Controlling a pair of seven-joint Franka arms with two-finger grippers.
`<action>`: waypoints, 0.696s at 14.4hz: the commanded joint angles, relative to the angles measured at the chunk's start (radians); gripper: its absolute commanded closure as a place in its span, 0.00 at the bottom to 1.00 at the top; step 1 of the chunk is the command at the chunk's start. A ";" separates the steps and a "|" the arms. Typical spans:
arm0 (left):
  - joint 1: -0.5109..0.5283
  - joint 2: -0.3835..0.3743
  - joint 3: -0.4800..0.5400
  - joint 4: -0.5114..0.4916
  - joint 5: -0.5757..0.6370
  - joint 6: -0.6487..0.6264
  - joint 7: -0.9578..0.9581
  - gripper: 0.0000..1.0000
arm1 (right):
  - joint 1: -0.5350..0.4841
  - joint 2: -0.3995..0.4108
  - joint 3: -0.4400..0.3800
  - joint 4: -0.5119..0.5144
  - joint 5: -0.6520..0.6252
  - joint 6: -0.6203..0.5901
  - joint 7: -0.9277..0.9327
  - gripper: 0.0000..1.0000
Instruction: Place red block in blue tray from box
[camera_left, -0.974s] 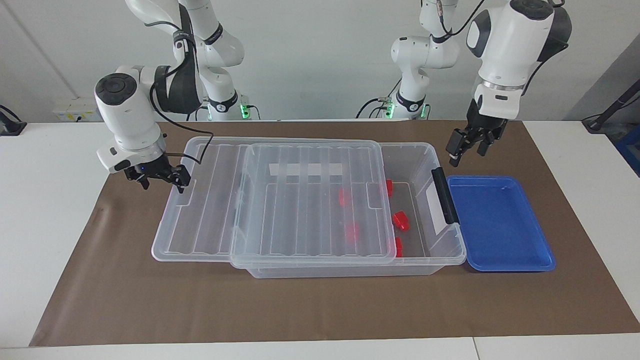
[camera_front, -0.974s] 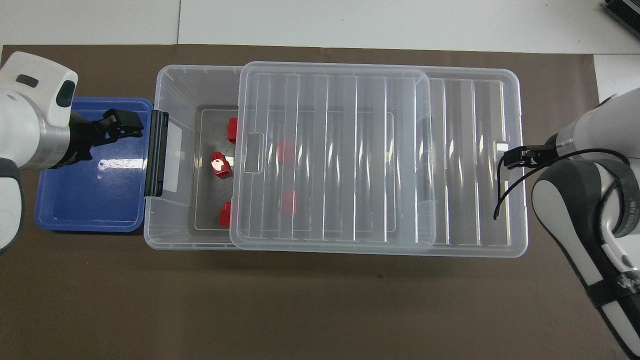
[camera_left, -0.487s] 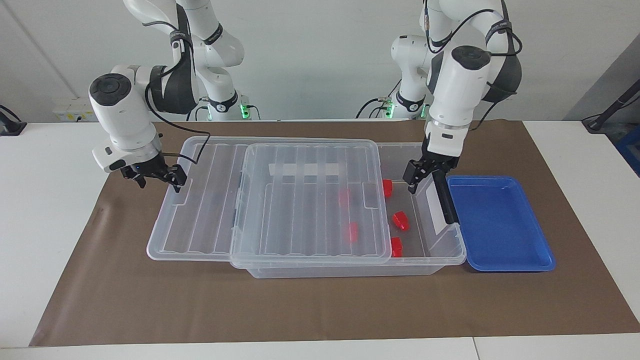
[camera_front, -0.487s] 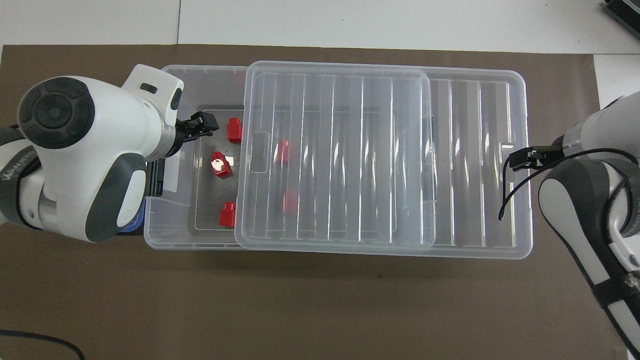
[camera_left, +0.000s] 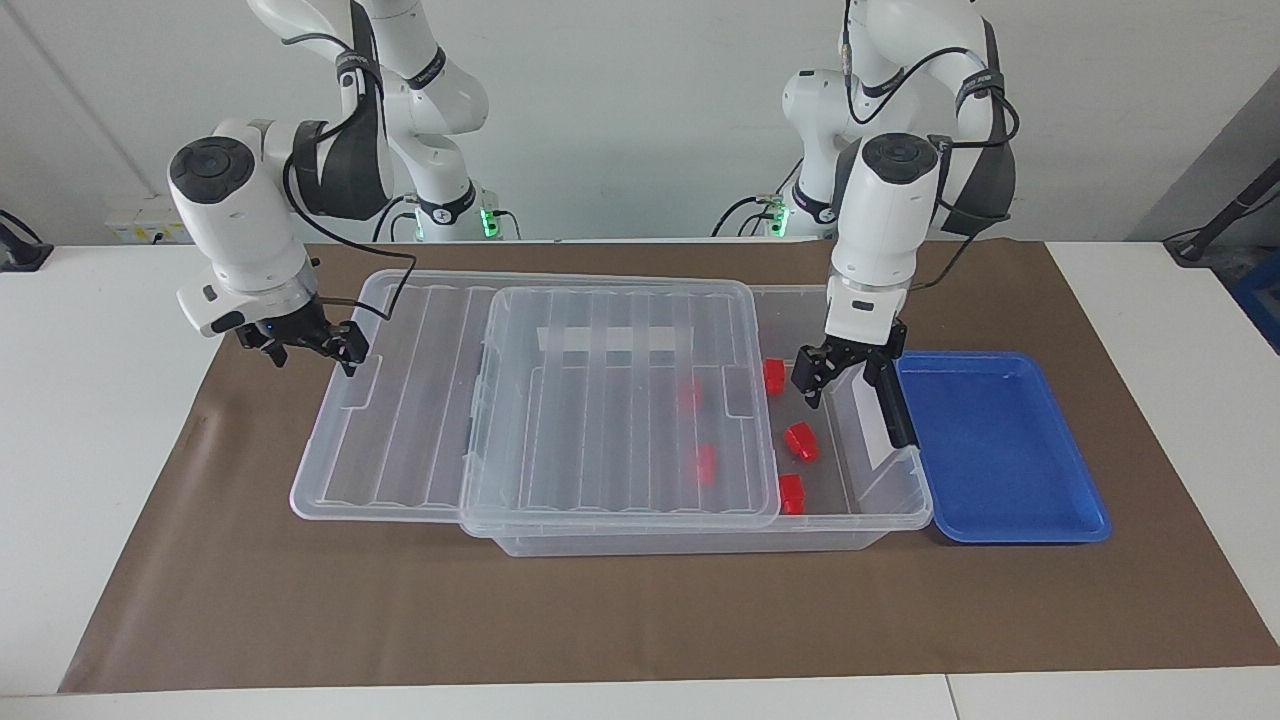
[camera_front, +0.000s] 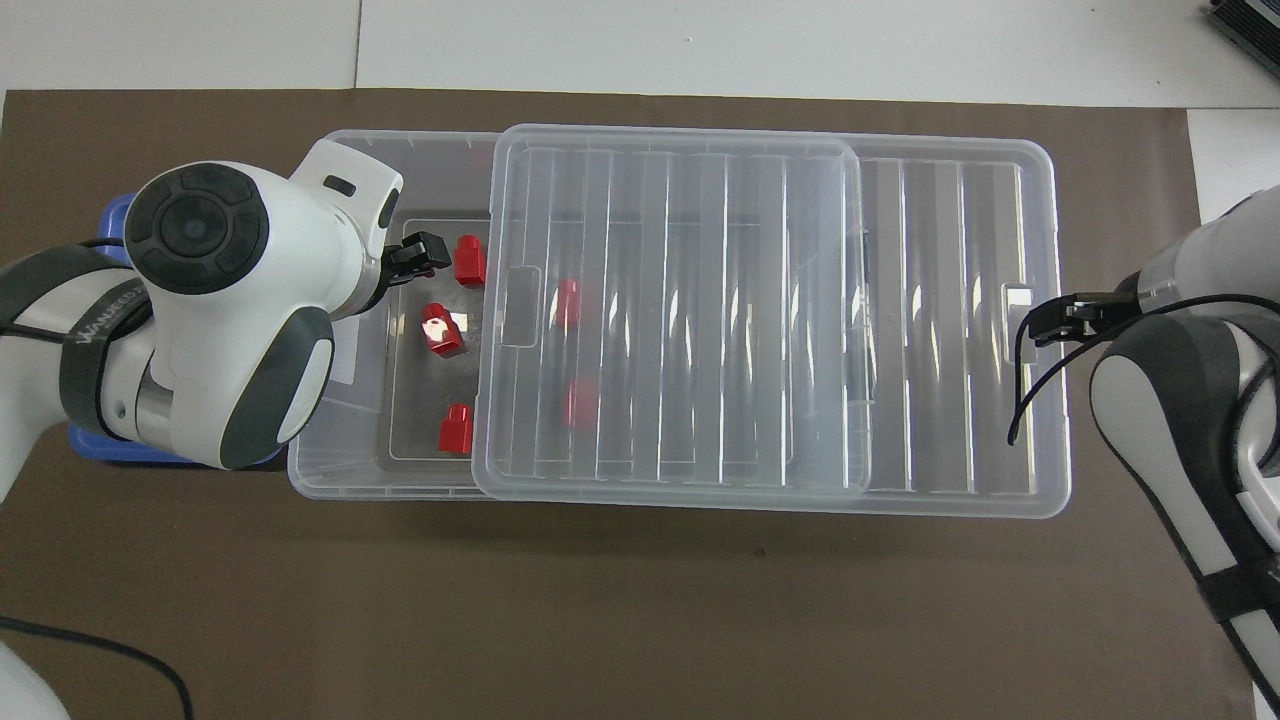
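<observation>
The clear box (camera_left: 905, 500) lies along the mat, its ribbed lid (camera_left: 600, 400) slid toward the right arm's end so that the end by the blue tray (camera_left: 1000, 450) is uncovered. Three red blocks sit in the uncovered part (camera_left: 774, 375) (camera_left: 801, 441) (camera_left: 791, 493), and two more show through the lid. My left gripper (camera_left: 838, 382) is open, lowered into the uncovered end beside the red block (camera_front: 468, 262) farthest from the robots, holding nothing. My right gripper (camera_left: 312, 348) is open at the lid's overhanging end edge (camera_front: 1040, 330). From overhead, the left arm hides most of the blue tray (camera_front: 100, 450).
A brown mat (camera_left: 640, 620) covers the table under everything. A black latch (camera_left: 890, 400) runs along the box's end wall next to the tray. The lid (camera_front: 700, 300) juts well past the box at the right arm's end.
The left gripper swung from above the tray's corner into the box's uncovered end and came lower. The lid slid a little farther toward the right arm's end, along with the right gripper.
</observation>
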 joint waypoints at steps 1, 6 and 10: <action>-0.015 0.021 0.015 -0.069 0.018 0.106 -0.003 0.00 | -0.011 -0.021 -0.001 -0.003 -0.026 -0.021 -0.001 0.00; -0.015 0.061 0.016 -0.049 0.018 0.113 -0.002 0.00 | -0.013 -0.021 -0.001 -0.005 -0.023 -0.017 0.000 0.00; -0.010 0.075 0.015 -0.060 0.020 0.123 -0.003 0.00 | -0.010 -0.021 0.001 -0.009 -0.016 -0.004 -0.001 0.00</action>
